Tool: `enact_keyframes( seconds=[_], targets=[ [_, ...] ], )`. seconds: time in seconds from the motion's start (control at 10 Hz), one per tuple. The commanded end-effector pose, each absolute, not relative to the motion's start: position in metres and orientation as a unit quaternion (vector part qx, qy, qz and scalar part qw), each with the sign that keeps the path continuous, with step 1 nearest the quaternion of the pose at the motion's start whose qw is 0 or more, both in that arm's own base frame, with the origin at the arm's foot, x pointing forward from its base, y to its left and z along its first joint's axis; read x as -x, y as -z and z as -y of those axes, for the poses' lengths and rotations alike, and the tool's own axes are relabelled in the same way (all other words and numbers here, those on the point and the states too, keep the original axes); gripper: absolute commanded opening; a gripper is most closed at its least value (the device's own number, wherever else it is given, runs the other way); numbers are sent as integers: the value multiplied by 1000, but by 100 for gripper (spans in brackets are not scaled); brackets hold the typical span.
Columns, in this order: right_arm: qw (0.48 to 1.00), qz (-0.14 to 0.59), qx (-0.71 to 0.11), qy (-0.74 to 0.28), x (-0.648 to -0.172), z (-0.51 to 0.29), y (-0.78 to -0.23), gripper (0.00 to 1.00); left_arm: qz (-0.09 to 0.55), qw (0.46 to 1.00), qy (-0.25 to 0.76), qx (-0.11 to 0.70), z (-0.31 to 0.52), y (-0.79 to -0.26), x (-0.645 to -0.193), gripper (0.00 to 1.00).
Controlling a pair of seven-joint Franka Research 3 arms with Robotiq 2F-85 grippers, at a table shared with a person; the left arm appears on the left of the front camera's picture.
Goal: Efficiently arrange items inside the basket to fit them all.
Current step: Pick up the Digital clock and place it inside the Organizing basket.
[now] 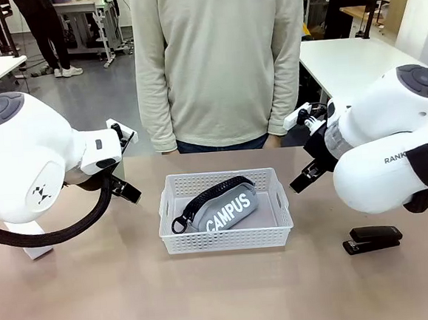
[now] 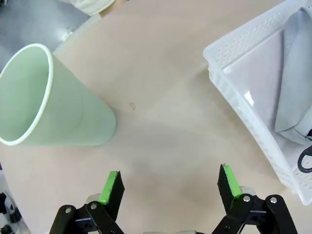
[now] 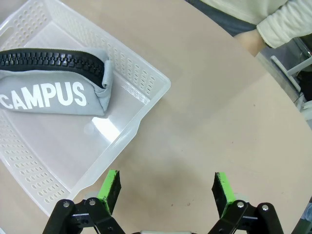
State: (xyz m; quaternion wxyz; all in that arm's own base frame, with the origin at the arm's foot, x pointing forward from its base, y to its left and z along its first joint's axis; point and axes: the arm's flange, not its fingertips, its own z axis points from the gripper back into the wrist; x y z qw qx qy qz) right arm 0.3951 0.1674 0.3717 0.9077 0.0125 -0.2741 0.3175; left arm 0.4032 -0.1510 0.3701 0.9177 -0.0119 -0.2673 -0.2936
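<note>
Left wrist view looks down on the left gripper (image 2: 170, 183), whose green pads stand wide apart with nothing between them. Ahead of it, toward the side of its left finger, is the pale green tumbler (image 2: 48, 97) on the table (image 2: 161, 78); whether it stands or lies I cannot tell, because this camera rolls and its bottom is hidden. The tumbler seems light and stiff, with a thin and smooth wall, so I judge it may slip. A pinch over the rim, one pad inside and one outside, looks safer than squeezing the round body. Toward the other finger is a corner of the white basket (image 2: 243, 44), near but not touching. In the right wrist view the right gripper (image 3: 165, 187) is also spread open and empty, and the basket's corner lies just ahead of one finger. The grey pouch (image 3: 53, 92) lies inside the basket, slanted across the floor. It looks soft and light and will probably sag, so a hold across its middle, near the zipper, should work best. The black stapler (image 1: 372, 239) rests on the table under the right arm, nearer the robot than that gripper. It seems dense and rigid, to be taken across its narrow sides. The pouch's ring end is cut off in both wrist views, and what it contains is not visible.
</note>
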Motion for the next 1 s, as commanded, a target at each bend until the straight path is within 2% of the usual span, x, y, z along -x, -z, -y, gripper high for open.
enact_keyframes(
  seconds=[0.0,0.4,0.5,0.6,0.7,0.9],
  targets=[
    [908,274,-13,-317,-395,-167,-372,100,268,918,294,12,151,-370,-403,100],
    [908,274,-13,-317,-395,-167,-372,100,267,918,294,12,151,-370,-403,100],
    [917,203,-75,-336,-381,-165,-379,100,200,923,321,74,148,-375,-399,100],
    [920,170,-81,-343,-365,-153,-389,100,167,919,341,103,148,-387,-389,100],
    [927,142,-100,-331,-345,-132,-404,100,143,921,341,126,140,-404,-372,100],
    [914,108,-195,-340,-311,-85,-435,100,133,906,347,205,116,-441,-339,100]
  ],
)
